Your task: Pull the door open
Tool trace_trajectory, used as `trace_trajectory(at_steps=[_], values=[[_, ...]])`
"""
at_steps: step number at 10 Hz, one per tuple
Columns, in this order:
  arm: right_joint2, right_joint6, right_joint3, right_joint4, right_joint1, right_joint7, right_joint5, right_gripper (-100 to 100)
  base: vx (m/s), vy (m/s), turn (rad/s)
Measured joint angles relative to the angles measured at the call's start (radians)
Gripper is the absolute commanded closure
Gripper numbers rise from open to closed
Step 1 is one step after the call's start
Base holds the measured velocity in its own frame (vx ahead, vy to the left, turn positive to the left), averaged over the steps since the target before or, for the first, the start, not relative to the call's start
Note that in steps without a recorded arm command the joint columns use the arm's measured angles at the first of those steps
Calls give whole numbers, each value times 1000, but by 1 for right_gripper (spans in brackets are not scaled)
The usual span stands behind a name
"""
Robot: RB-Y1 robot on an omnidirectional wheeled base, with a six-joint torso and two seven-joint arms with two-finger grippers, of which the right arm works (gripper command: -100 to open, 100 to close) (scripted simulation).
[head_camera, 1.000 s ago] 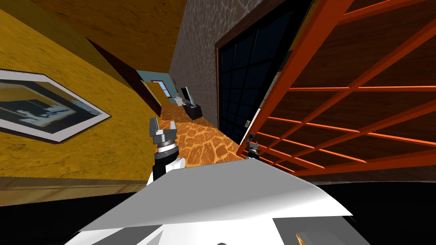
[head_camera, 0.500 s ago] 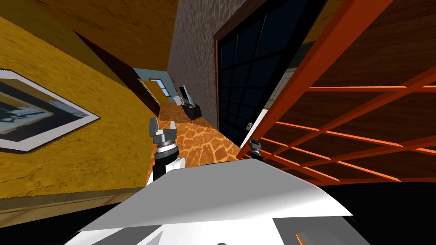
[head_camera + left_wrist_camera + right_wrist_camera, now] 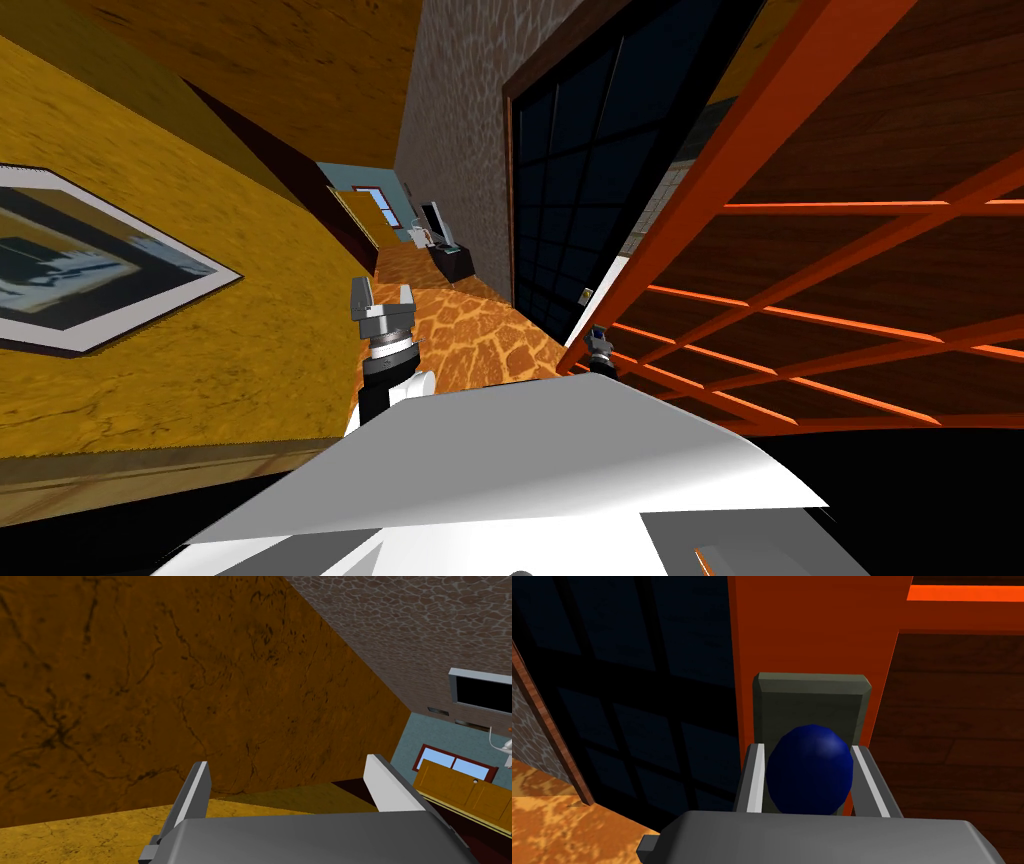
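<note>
The door (image 3: 800,250) leaf slants across the corridor's right side; the yellow wall (image 3: 200,200) closes the left. Between them the floor (image 3: 480,340) lies open ahead of the left tool (image 3: 384,298). The right tool (image 3: 809,751) sits against the door's edge, clamped on the blue knob (image 3: 809,781).

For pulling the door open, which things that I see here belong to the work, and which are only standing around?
Belong to the job:
- orange door
- blue knob on that door
- right tool, shut on the knob

Only standing around:
- left tool, open, holding nothing
- framed picture
- dark window
- dark cabinet, far off
</note>
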Motion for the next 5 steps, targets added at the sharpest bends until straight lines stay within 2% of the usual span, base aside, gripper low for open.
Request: trace_trajectory(at_steps=[2,5], values=[[-5,-3,7,4,-4,-7,5,100,-129,9,46],[-10,9,32,-29,8,-15,18,100,-196,-4,61]])
